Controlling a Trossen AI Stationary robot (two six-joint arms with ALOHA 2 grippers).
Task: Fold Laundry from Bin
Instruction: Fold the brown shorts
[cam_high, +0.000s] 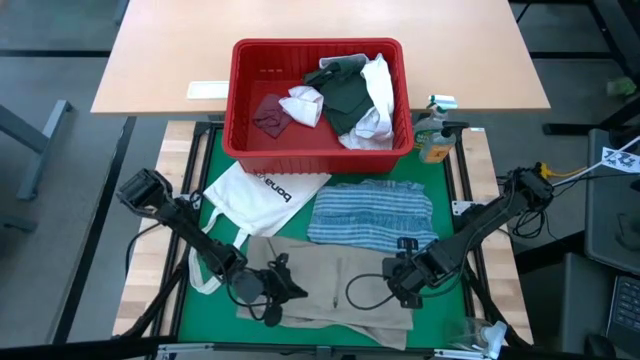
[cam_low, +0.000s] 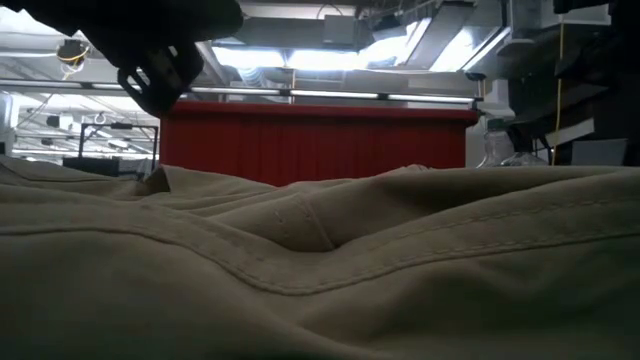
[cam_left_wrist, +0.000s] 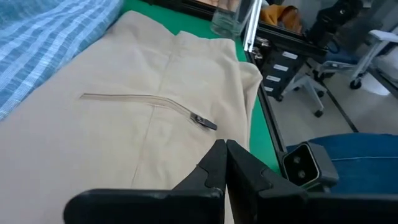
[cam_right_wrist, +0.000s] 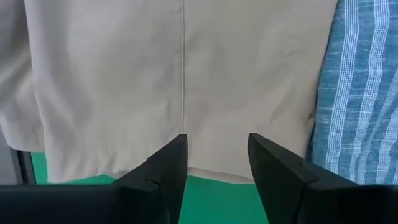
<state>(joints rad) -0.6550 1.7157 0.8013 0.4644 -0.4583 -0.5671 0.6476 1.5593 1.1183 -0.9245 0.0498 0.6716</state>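
Observation:
A tan garment lies spread flat along the near edge of the green mat; a zipper shows on it. Beyond it lies the blue-striped cloth, also flat. The red bin stands at the far edge and holds a dark top, white pieces and a maroon piece. My left gripper hovers shut above the garment's left half, with nothing between its fingers. My right gripper hangs open, pointing down over the garment's edge on its right half, clear of the cloth.
A white tote bag with black lettering lies on the mat's left, its straps trailing toward the near edge. A bottle stands right of the bin. A clear plastic item sits at the near right corner.

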